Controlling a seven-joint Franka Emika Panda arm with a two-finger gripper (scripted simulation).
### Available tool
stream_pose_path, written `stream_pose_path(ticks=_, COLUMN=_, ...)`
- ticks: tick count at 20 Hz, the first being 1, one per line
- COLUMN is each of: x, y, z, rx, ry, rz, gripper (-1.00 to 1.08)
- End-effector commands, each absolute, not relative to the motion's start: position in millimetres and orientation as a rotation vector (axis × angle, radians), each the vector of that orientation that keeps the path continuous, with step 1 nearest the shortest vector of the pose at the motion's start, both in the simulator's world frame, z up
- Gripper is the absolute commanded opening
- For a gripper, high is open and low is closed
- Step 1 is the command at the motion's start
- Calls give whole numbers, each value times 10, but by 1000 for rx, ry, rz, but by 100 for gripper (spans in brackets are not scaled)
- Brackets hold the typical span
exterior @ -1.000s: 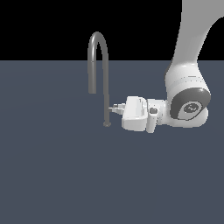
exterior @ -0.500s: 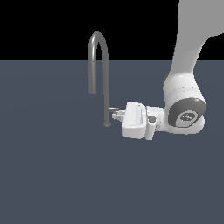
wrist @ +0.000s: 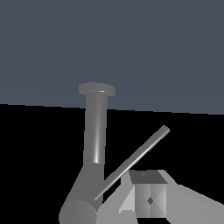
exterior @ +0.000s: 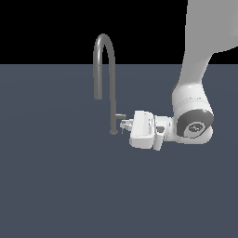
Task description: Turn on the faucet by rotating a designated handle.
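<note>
Faucet is standing upright on the dark tabletop, its gooseneck spout arching toward the exterior view's left with the thicker nozzle hanging down, and its small round base is sitting just beside the arm's working end. Low on the stem, the handle is sticking out as a thin grey lever toward the exterior view's right, and in the wrist view it is showing as a slim rod slanting away from the stem. The tool is lying sideways at handle height, with its fingertips reaching in just under the lever; whether they are actually touching it is too fine to tell. Both fingers are looming close in the wrist view, right beside the rod, with their tips meeting, so the tool is clenched. Judging by this, the contact-and-turn step is in hand. The next move is likely calling for a steady sideways sweep against the lever around the stem, keeping the fingertips from slipping off its thin end.
</note>
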State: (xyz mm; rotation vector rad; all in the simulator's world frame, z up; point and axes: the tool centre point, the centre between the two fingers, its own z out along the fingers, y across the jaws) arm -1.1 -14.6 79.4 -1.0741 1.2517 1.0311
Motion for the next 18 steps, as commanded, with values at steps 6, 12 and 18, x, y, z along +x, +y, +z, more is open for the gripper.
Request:
stream_pose_path(ticks=6, x=68, y=-162, z=668, rx=-1071, ry=1259, rz=1033, gripper=-100)
stream_pose_path(ticks=12, x=142, y=-176, z=455, rx=-1061, ry=1282, rz=1045, gripper=-100)
stream_pose_path(ticks=18, x=198, y=-189, z=281, rx=-1053, ry=1301, rz=1055, gripper=-100)
